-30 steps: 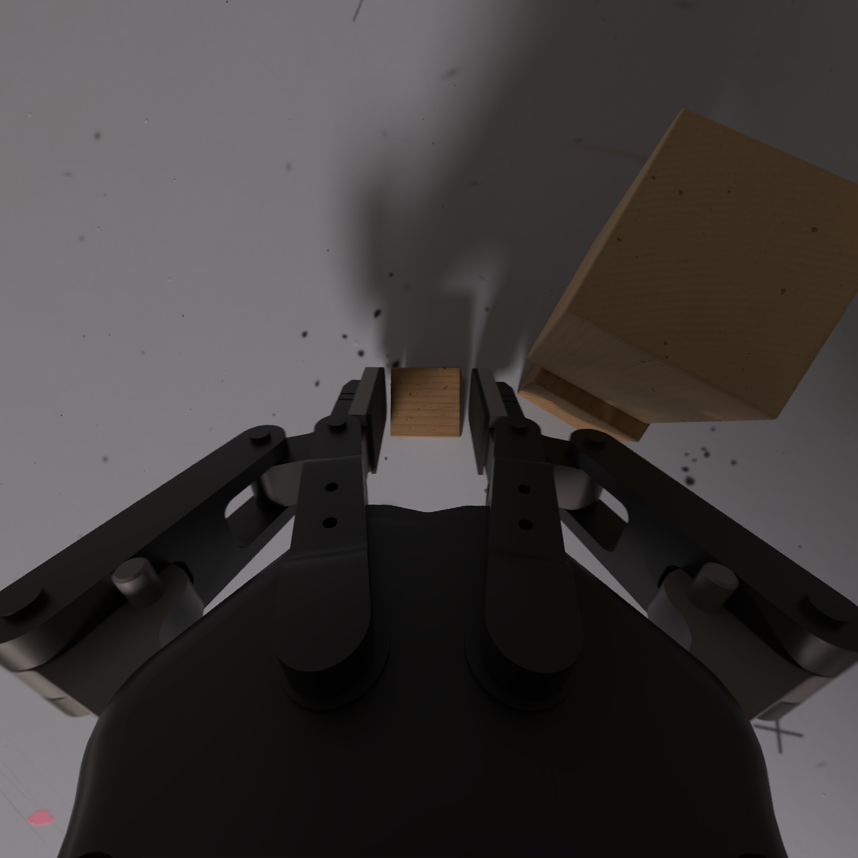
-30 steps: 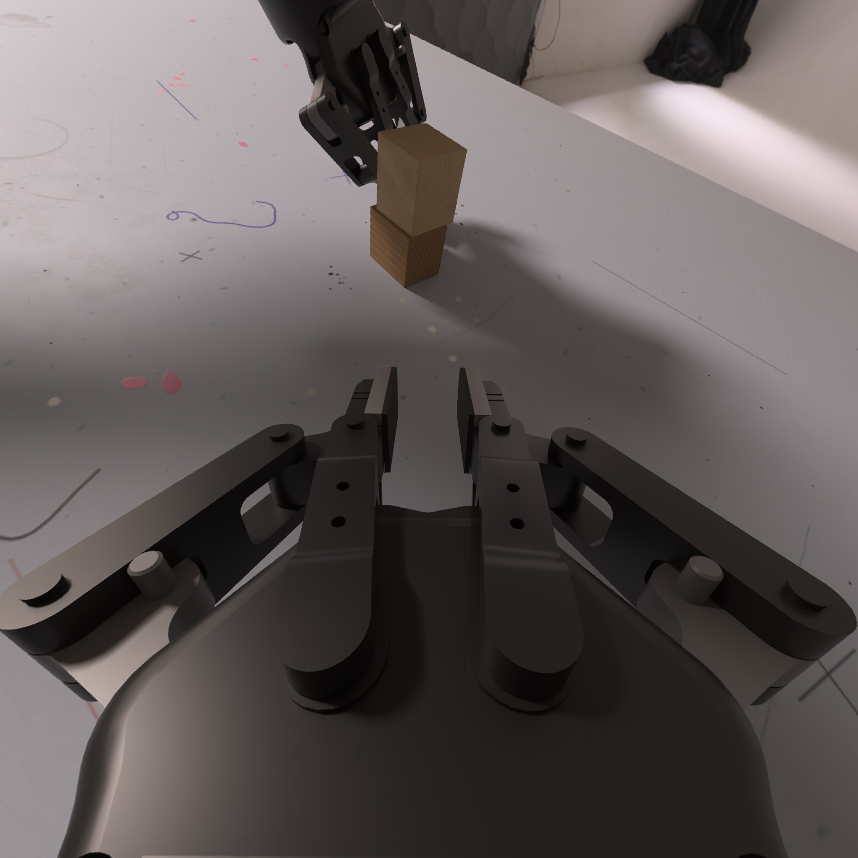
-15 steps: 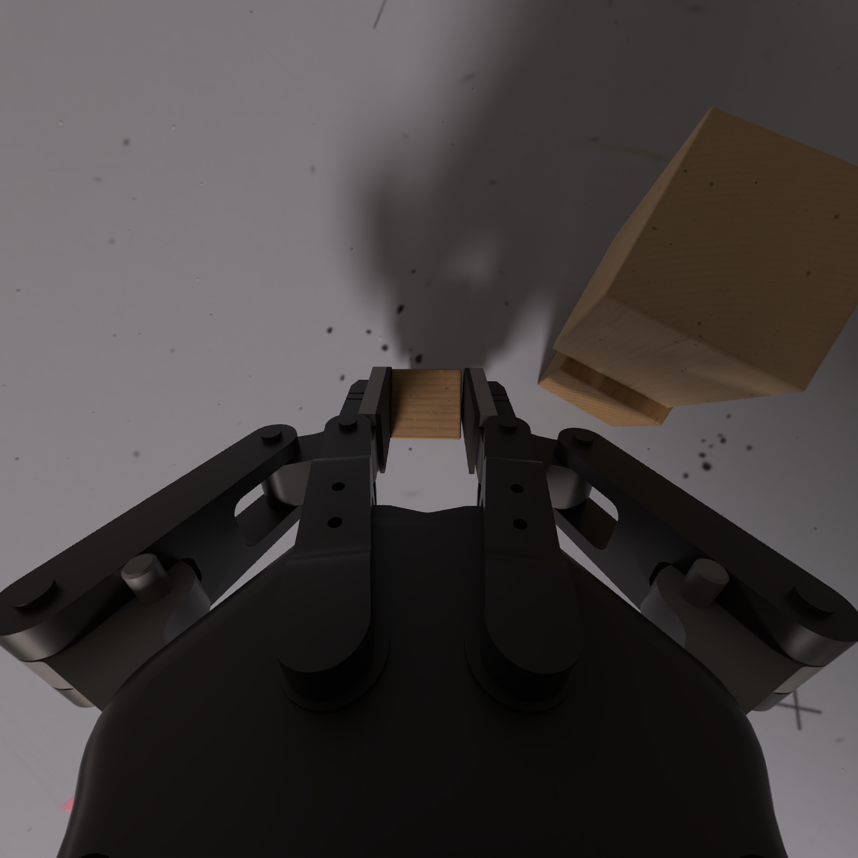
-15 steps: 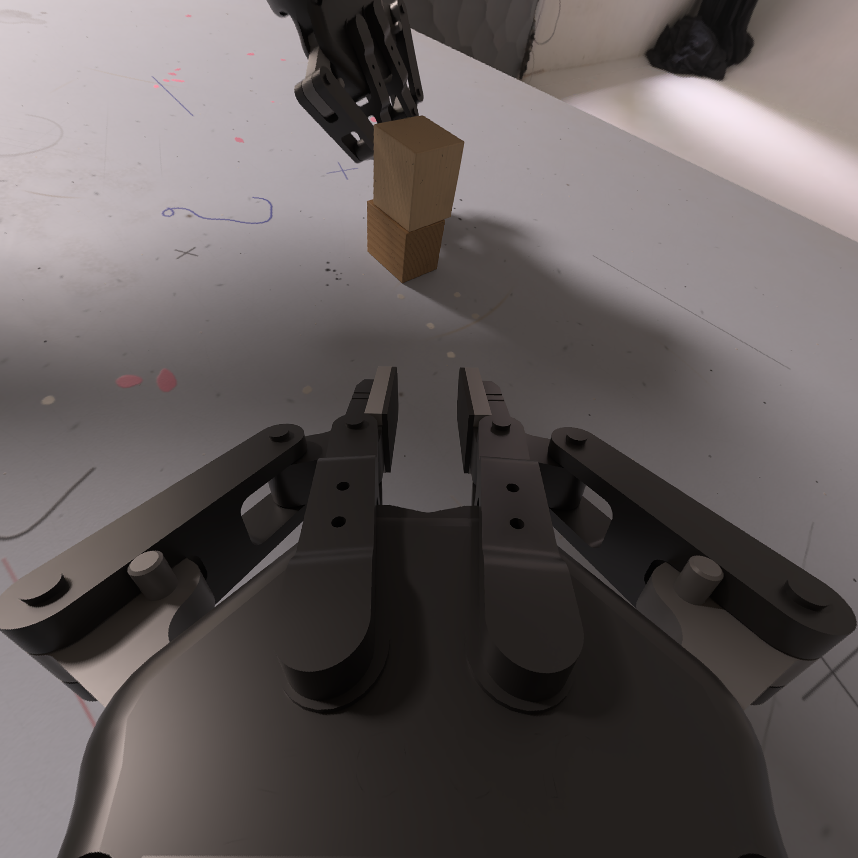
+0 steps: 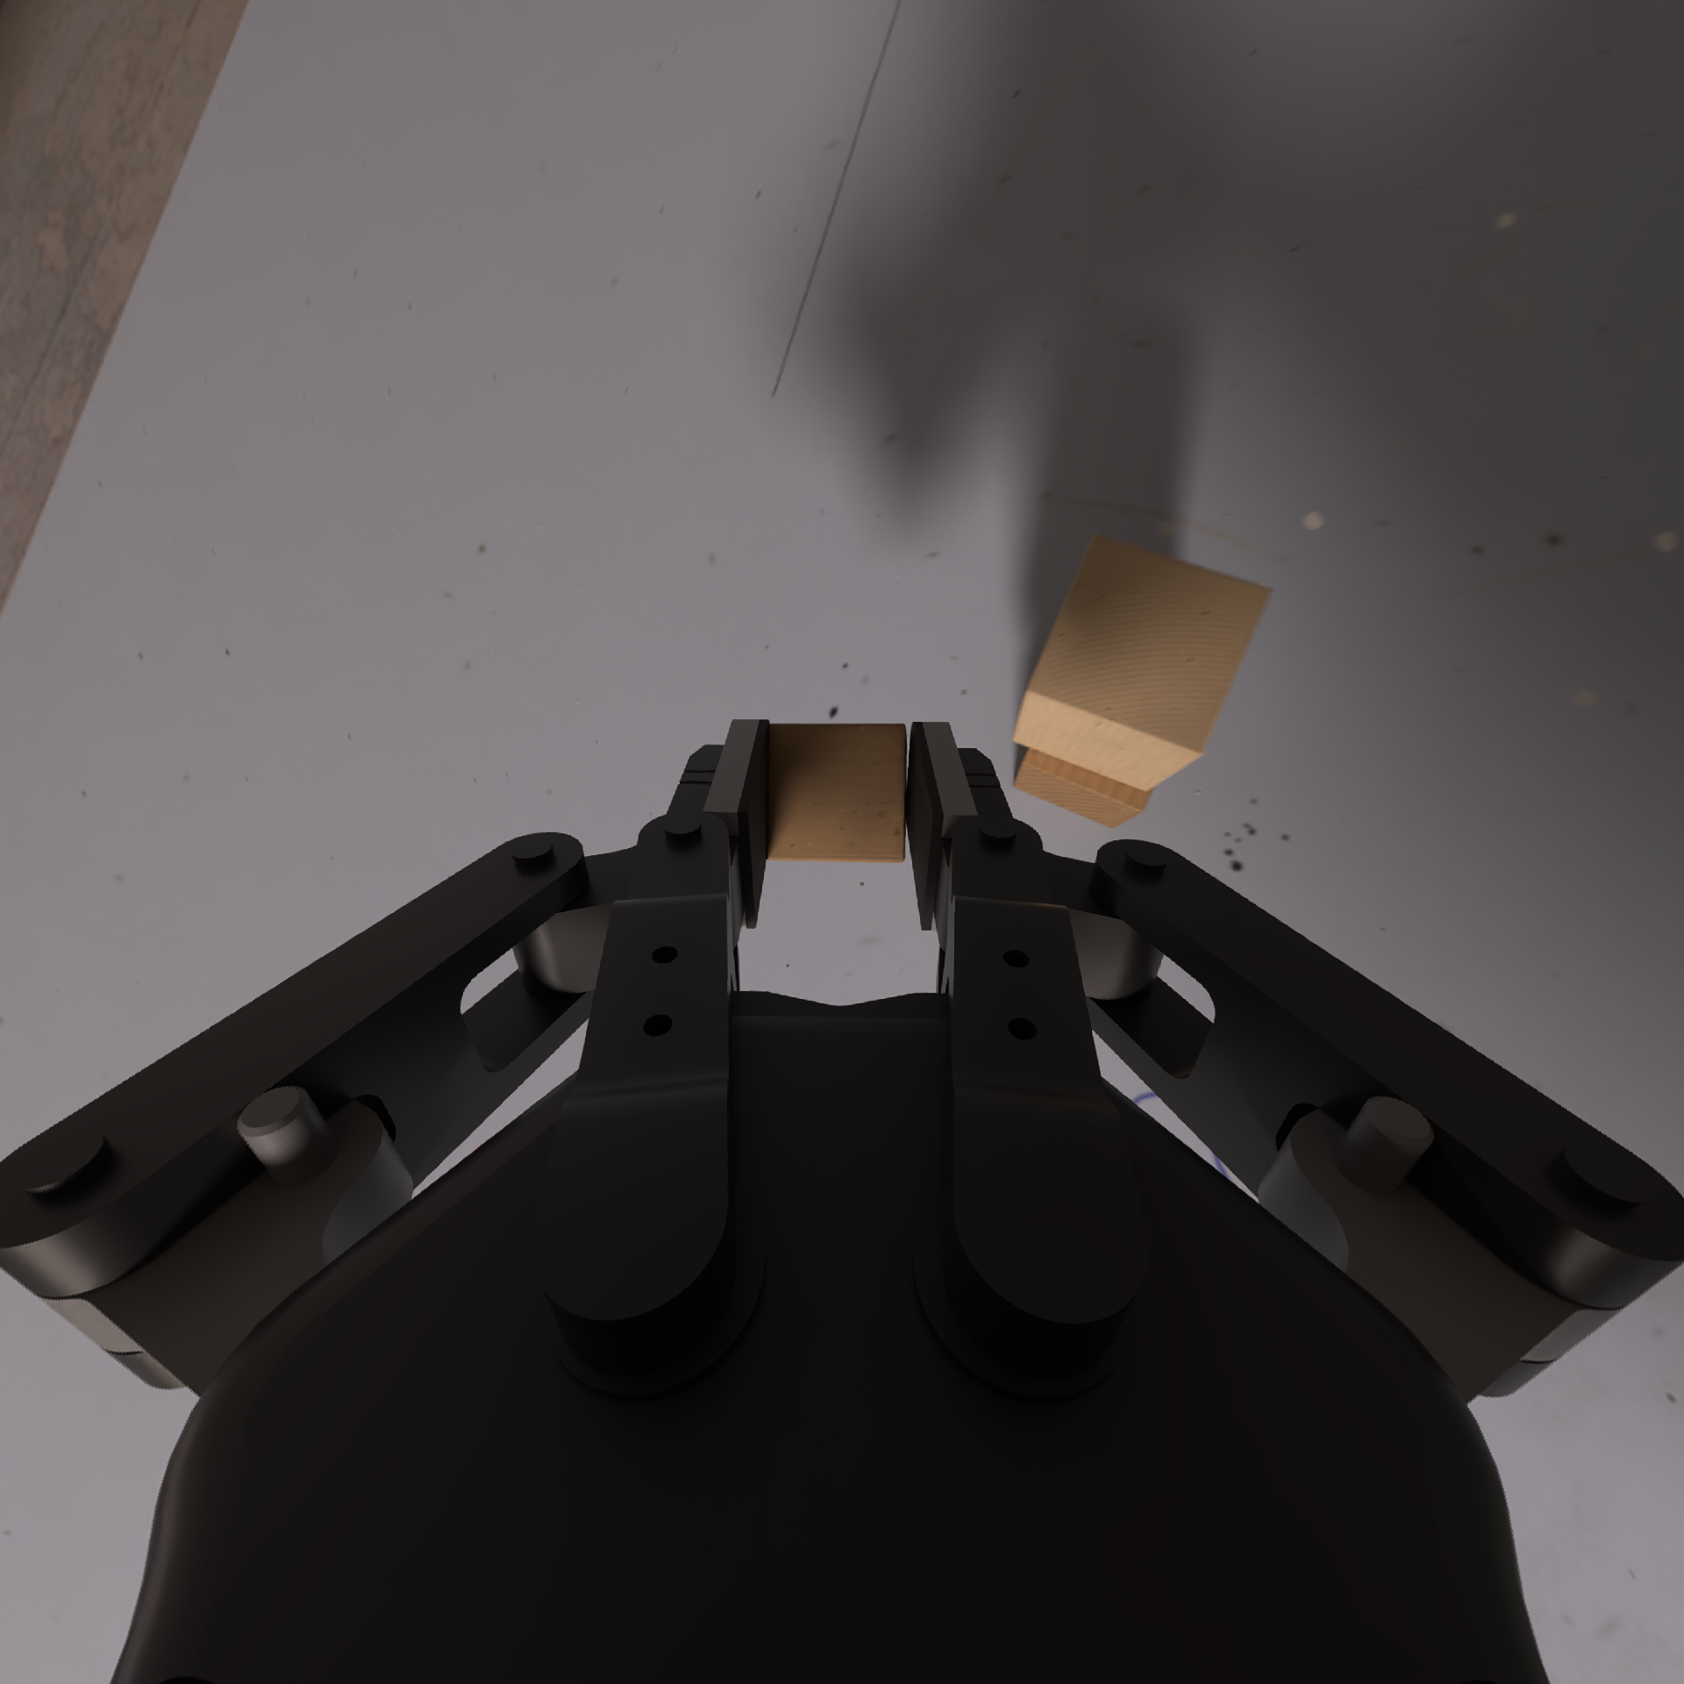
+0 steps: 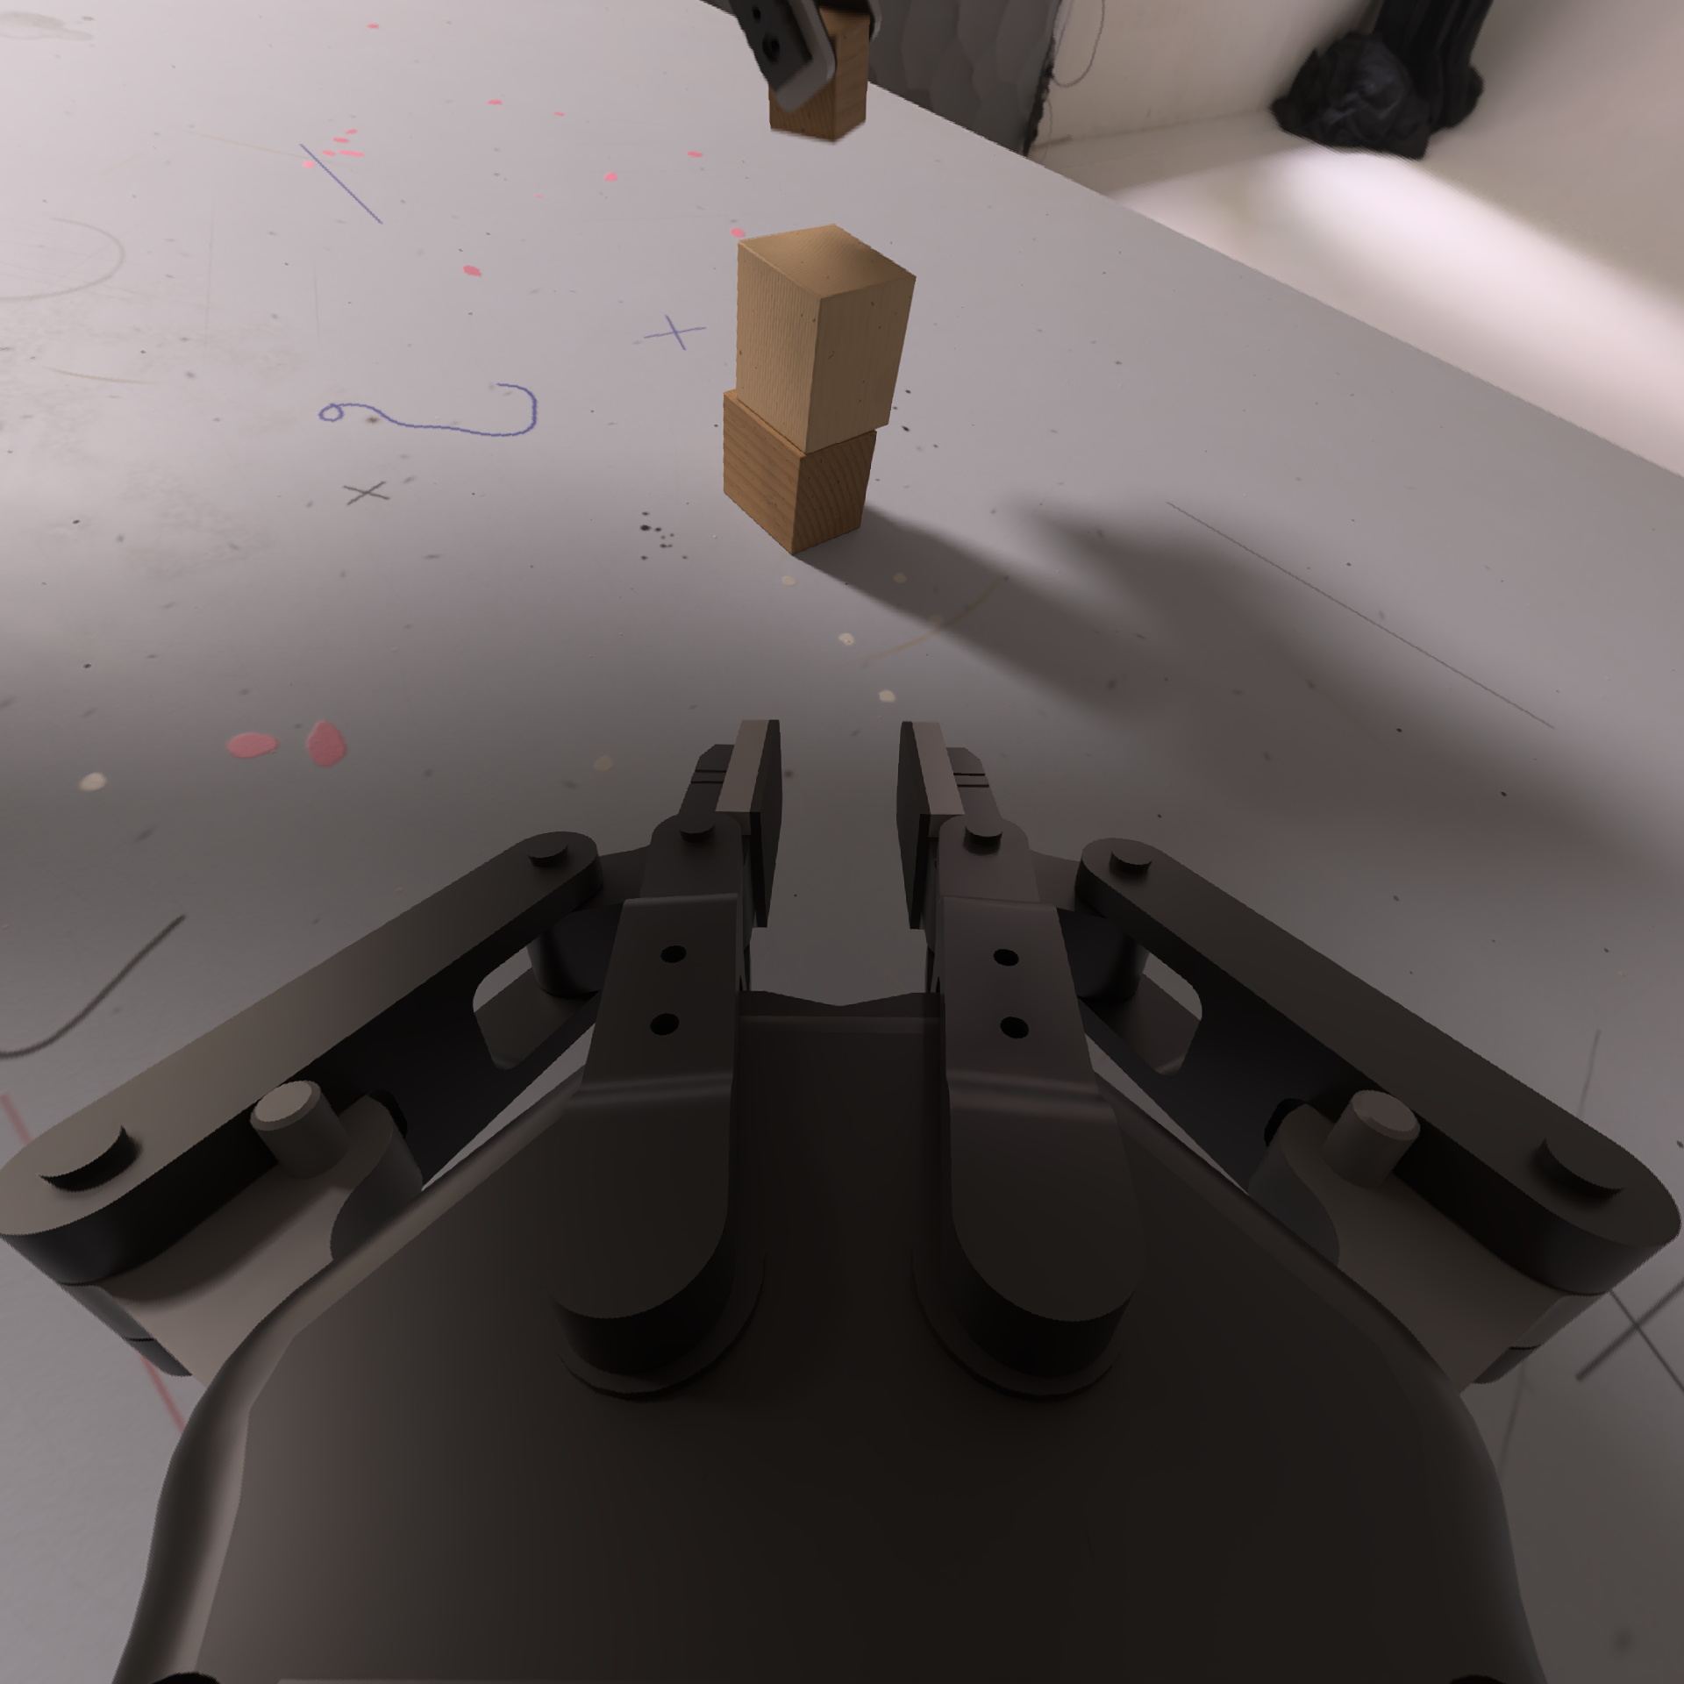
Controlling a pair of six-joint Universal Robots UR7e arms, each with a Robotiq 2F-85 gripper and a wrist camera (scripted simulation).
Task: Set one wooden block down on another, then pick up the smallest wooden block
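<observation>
A: Left wrist view first. What has the left gripper [image 5: 838, 793] got?

B: The small wooden block [image 5: 836, 791]. Both pads press flat against its sides, so the fingers are closed as far as the block lets them. It hangs in the air above the grey counter [image 5: 456, 456], clear of the surface.

A: And the other two blocks?

B: Stacked. The large pale block [image 5: 1139, 665] sits on the darker lower block [image 5: 1080, 797], whose edge peeks out beneath it. The stack stands on the counter, below and to the right of the held block, apart from it.

A: Does the right wrist view agree?

B: Yes. There the large pale block [image 6: 825, 333] rests on the lower block [image 6: 795, 483], turned slightly and overhanging a little, and the stack is upright. Beyond it, at the top of the frame, the left gripper [image 6: 802, 55] holds the small wooden block [image 6: 825, 96] well above the stack. The counter's far edge runs close behind them.

A: And the right gripper [image 6: 838, 793]?

B: Partly open, a narrow gap between the pads, nothing in it. It hangs over a bare stretch of counter [image 6: 1185, 775], well short of the stack.

A: Anything else on the surface?

B: Pink paint spots [image 6: 287, 743], a blue squiggle [image 6: 437, 415], small pen crosses and dark specks.
</observation>
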